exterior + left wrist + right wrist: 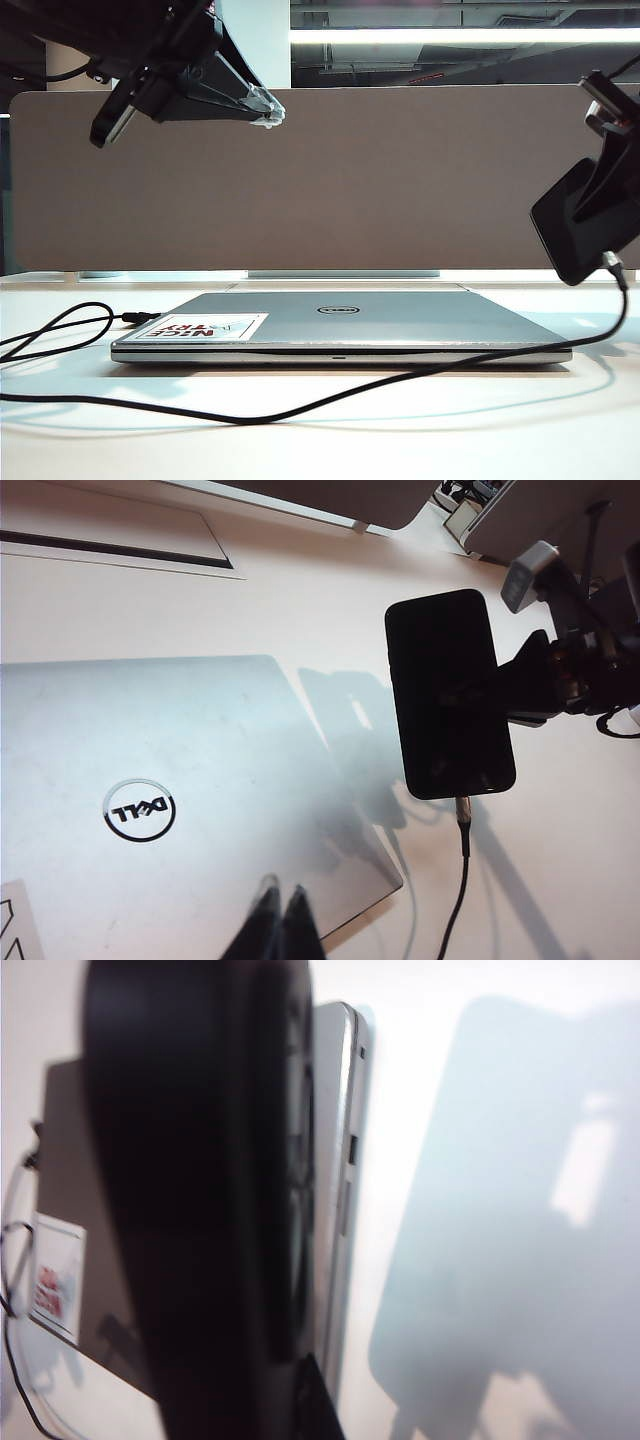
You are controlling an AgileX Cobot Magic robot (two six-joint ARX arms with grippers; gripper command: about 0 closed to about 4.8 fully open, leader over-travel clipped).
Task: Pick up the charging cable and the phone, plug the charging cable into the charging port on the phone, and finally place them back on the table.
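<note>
1. Exterior view: the left pincer (268, 108) hangs high at the upper left, in front of the grey-brown divider panel (380, 180), its fingers pressed together on nothing. Over at the right edge, the right pincer (597, 215) is up in the air with the phone (565, 228) clamped in it, the black slab tilted. The charging cable (330, 398) is plugged in: its silver plug (611, 263) sits in the phone's lower short edge, and the cord drops from there, sweeps across the white table (400, 440) in front of the closed silver laptop (340, 325) and loops away at the left. A sticker (205, 327) with red letters lies on the laptop lid near its left front corner.

2. Left wrist view: the left pincer (280, 920) shows its two dark fingertips touching, clenched and empty, above the laptop (150, 780) lid with its round logo. Beyond it the phone (448, 695) hangs over the table (300, 610), gripped at its far side by the right pincer (530, 685). The plug (463, 815) is seated in the charging port, with the cable (452, 910) trailing down.

3. Right wrist view: blurred and close. A broad dark shape, the phone (190, 1200) in the right pincer, fills the middle. Behind it runs the laptop (335, 1160) edge, with the table (500, 1210) in shadow and a stretch of cable (15, 1260) at the side.
</note>
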